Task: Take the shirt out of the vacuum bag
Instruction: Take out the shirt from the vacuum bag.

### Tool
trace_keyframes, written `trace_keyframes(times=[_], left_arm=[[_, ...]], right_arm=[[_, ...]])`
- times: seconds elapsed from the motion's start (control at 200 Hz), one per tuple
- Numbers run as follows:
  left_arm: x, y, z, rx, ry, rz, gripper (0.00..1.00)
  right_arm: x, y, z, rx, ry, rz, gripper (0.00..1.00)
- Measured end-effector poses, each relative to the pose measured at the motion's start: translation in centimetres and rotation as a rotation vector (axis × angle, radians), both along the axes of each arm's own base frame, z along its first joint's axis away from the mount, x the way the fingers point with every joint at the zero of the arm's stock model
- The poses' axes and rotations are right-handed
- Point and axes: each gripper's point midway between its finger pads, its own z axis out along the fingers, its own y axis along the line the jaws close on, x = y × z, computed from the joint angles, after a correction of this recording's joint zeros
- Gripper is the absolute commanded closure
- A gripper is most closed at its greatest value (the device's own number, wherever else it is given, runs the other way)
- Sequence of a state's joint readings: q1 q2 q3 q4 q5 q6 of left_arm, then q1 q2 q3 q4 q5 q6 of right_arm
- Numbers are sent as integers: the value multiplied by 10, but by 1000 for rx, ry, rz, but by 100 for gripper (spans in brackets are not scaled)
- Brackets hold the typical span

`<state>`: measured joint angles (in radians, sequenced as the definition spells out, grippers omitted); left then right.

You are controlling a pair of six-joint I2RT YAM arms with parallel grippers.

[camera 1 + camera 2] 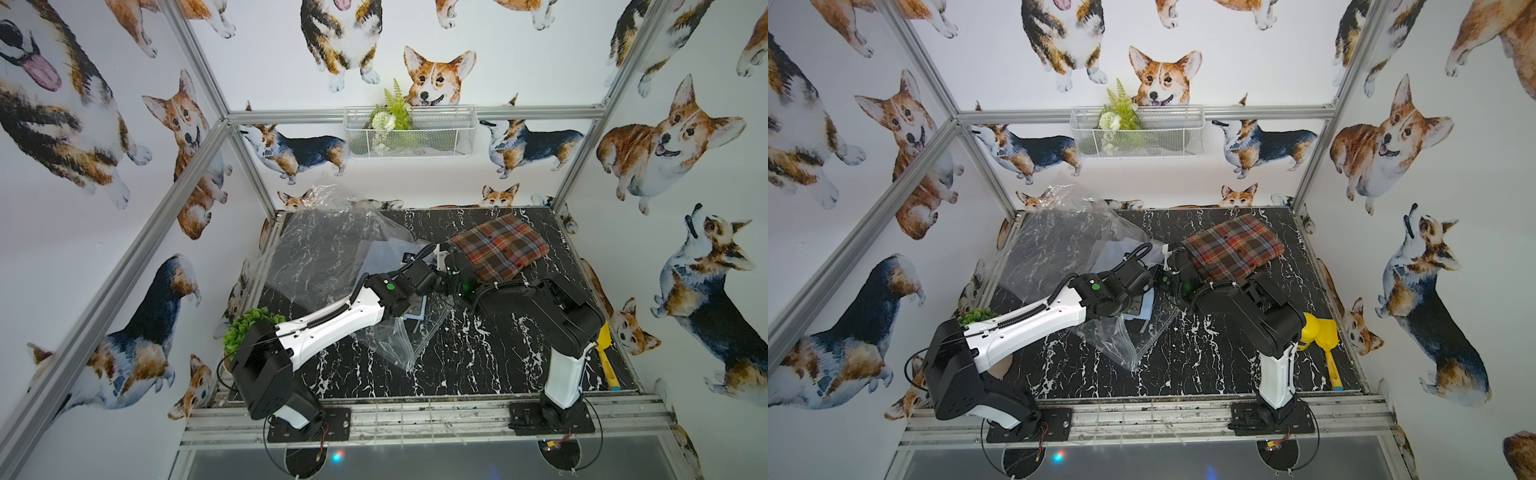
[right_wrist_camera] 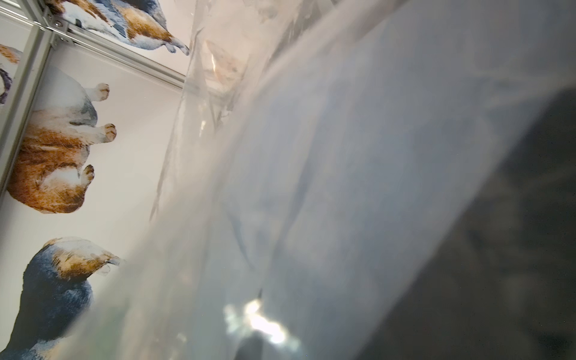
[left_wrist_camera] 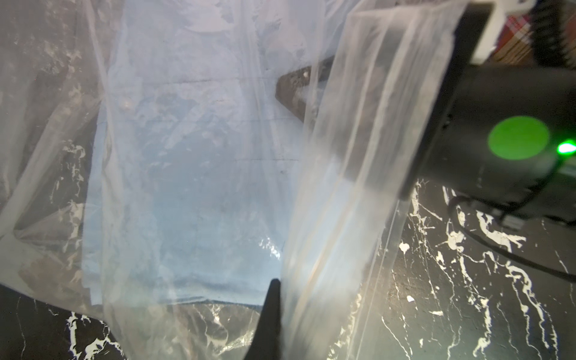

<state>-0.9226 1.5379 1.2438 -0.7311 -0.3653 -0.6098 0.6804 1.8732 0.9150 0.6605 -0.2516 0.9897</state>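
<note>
presently, item one: vacuum bag (image 1: 328, 253), clear crinkled film, spread from the 10 o'clock corner of the table (image 1: 478, 353) to its centre, zip band (image 1: 409, 349) trailing toward 6.
item two: pale blue shirt (image 3: 193, 187), inside the bag at table centre, beneath where the two grippers meet; long axis about 11 to 5 o'clock, across the left gripper's reach.
left gripper (image 3: 273, 290): fingers closed on the lifted zip band; the shirt lies straight ahead of them, so this side is nearer.
right gripper (image 1: 445, 272): at the shirt's 2 o'clock side, jaws closed; film smears its wrist view, so whether it pinches cloth or only plastic cannot be told.
plaid folded cloth (image 1: 498, 245): outside the bag, at 1 o'clock.
writing: none legible; a green round sticker (image 1: 390, 286) by the left gripper, no brand.
</note>
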Motion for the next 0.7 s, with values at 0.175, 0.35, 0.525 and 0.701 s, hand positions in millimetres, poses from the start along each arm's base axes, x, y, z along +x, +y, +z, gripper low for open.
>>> trace_keyframes(times=[0.175, 0.35, 0.525, 0.701], left_arm=[[2, -2, 0, -2, 0, 3, 100], [4, -4, 1, 1, -4, 6, 100], [8, -7, 3, -2, -11, 12, 100], [9, -6, 5, -1, -20, 16, 100]], right_arm=[[-15, -11, 10, 6, -7, 4, 100], [-36, -26, 20, -6, -13, 23, 100], [-59, -39, 25, -6, -5, 45, 100], [-86, -62, 57, -22, -58, 62, 100]])
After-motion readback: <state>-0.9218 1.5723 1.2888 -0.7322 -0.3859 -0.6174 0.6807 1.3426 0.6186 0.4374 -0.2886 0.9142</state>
